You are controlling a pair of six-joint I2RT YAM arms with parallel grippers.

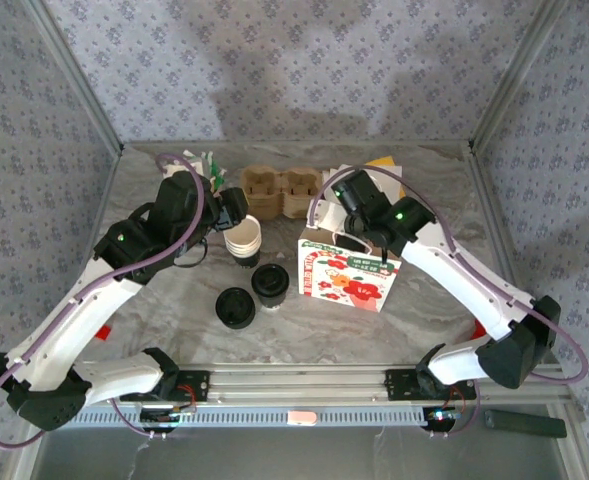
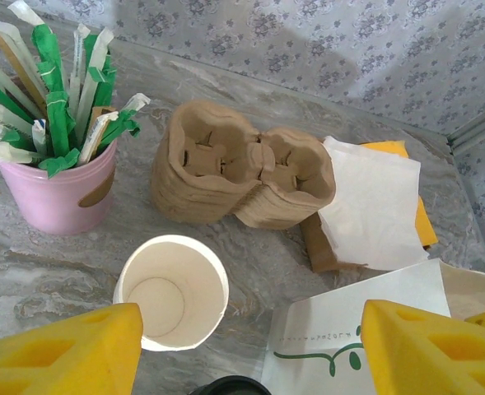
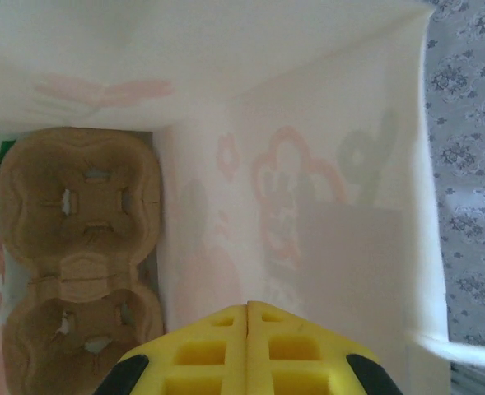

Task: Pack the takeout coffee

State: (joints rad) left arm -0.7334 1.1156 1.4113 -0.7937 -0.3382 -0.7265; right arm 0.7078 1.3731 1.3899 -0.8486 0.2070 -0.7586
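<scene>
Top external view first: the takeout coffee (image 1: 271,283), a small cup under a round black plastic lid, stands on the marbled table (image 1: 424,310) just left of the flowered paper bag (image 1: 349,275), not yet in it. A loose flat black lid (image 1: 234,307) lies a little farther from the bag. A stack of paper cups (image 1: 242,240) stands behind the coffee, also left of the bag. The left gripper (image 1: 236,213) hangs over that stack, and the right gripper (image 1: 362,238) sits at the bag's back rim. To me the step in hand is opening up the bag with the right gripper. The left arm then needs to close around the cup below the lid and carry it upright over the bag's mouth.

Left wrist view: the left gripper (image 2: 250,362) has its yellow foam pads spread wide with nothing between them. Below it gapes the smooth white mouth of the top paper cup (image 2: 170,292), next to the bag's corner. Beyond the bag are ribbed moulded-pulp carriers (image 2: 242,177), a glossy pink cup of wrapped stirrers (image 2: 61,193) and soft white napkins (image 2: 370,202).

Right wrist view: the right gripper (image 3: 248,329) has its pads pressed flush together, with nothing between them, inside the bag's mouth. On the bag's floor lies a brown pulp carrier (image 3: 77,247).
</scene>
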